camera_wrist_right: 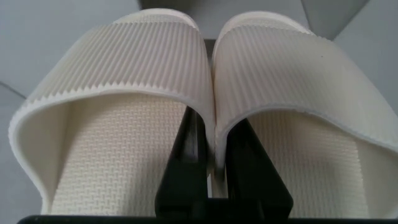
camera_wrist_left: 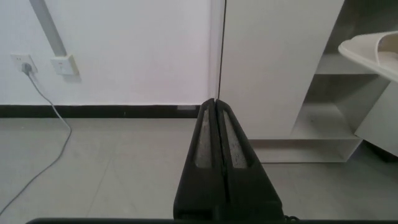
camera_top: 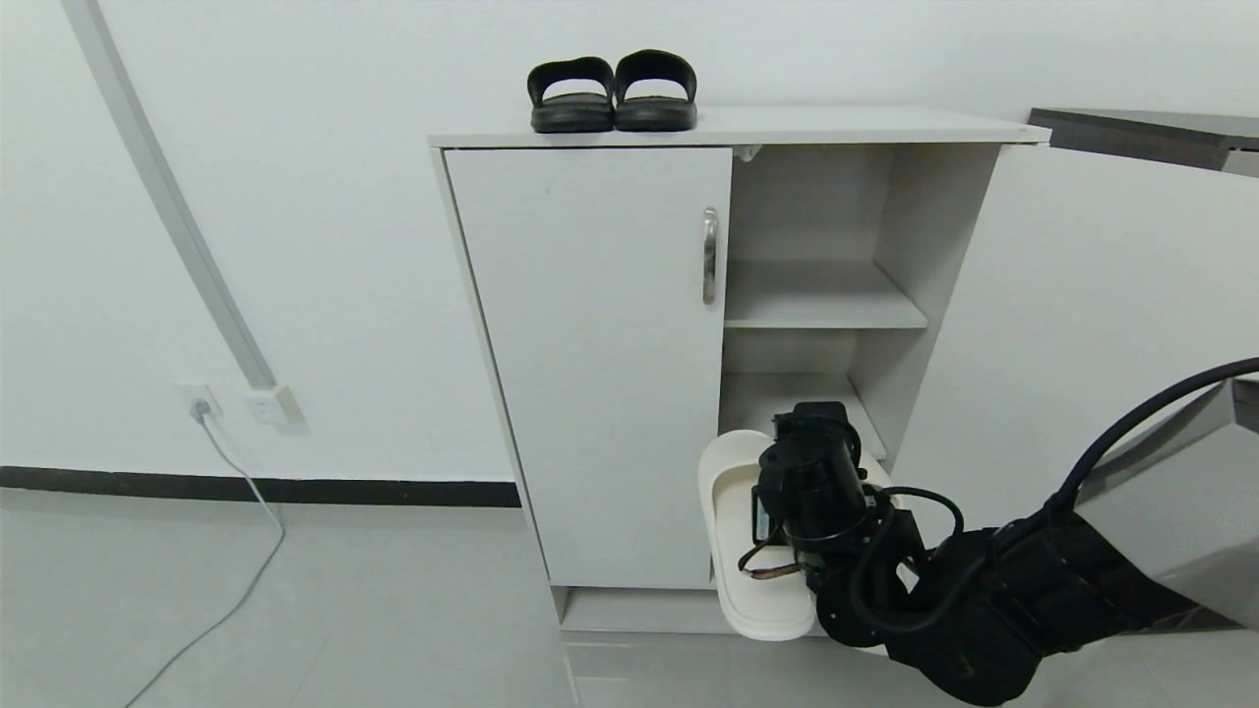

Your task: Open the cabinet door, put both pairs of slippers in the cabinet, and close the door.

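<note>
A white cabinet (camera_top: 590,374) stands against the wall, its left door closed and its right door (camera_top: 1082,324) swung open onto bare shelves (camera_top: 821,305). A pair of black slippers (camera_top: 613,93) sits on the cabinet top. My right gripper (camera_wrist_right: 214,149) is shut on a pair of white slippers (camera_wrist_right: 124,81), pinching their inner walls together. The white slippers (camera_top: 743,551) hang in front of the cabinet's lower opening, near the closed door's edge. My left gripper (camera_wrist_left: 215,112) is shut with nothing in it, low over the floor, facing the cabinet (camera_wrist_left: 280,62). One white slipper (camera_wrist_left: 373,50) shows off to its side.
A wall socket with a plugged cable (camera_top: 202,403) and a slanted grey duct (camera_top: 167,197) are on the wall left of the cabinet. The cable trails over the grey floor there. A grey surface (camera_top: 1151,133) lies behind the open door.
</note>
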